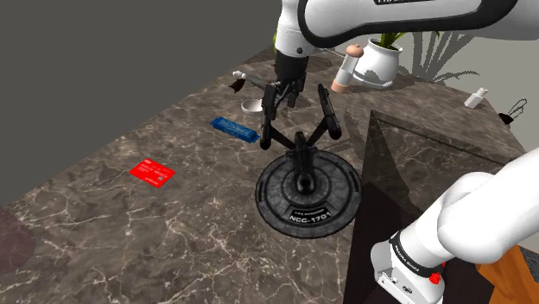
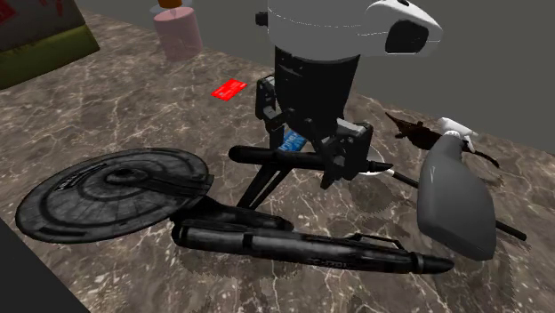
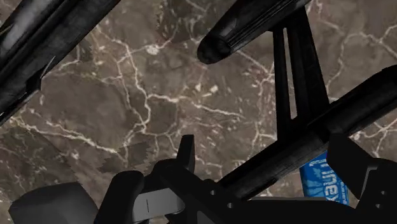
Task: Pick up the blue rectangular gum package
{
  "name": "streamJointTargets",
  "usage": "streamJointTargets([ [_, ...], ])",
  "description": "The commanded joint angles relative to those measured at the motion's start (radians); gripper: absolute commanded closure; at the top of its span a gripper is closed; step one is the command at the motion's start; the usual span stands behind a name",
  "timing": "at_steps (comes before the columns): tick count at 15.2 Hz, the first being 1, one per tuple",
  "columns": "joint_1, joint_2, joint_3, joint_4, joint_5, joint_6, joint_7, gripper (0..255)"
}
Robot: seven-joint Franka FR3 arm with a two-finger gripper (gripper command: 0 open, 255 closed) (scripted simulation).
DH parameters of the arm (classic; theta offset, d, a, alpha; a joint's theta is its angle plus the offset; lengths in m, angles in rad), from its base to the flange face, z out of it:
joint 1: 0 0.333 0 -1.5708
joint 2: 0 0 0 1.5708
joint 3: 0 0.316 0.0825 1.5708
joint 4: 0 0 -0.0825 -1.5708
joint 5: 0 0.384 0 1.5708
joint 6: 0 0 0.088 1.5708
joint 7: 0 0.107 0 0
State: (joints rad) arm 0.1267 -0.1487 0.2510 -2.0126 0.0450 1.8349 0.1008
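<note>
Gripper (image 1: 288,98) fingers apart | blue gum package (image 1: 233,129) below, near one finger, untouched

One gum package (image 1: 234,129), one card (image 1: 152,172), one starship model (image 1: 308,192).
</note>
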Motion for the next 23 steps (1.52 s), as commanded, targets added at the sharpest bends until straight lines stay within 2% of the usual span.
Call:
streamJointTargets([
  [1, 0.017, 0.075, 0.025, 0.056, -0.022, 0.024, 0.011, 0],
  [9, 0.087, 0.332, 0.086, 0.293, -0.131, 0.054, 0.031, 0],
  [18, 0.088, 0.353, 0.083, 0.218, -0.141, 0.149, 0.039, 0],
  [19, 0.088, 0.352, 0.082, 0.216, -0.141, 0.15, 0.038, 255],
  [23, 0.088, 0.352, 0.082, 0.215, -0.141, 0.152, 0.039, 255],
])
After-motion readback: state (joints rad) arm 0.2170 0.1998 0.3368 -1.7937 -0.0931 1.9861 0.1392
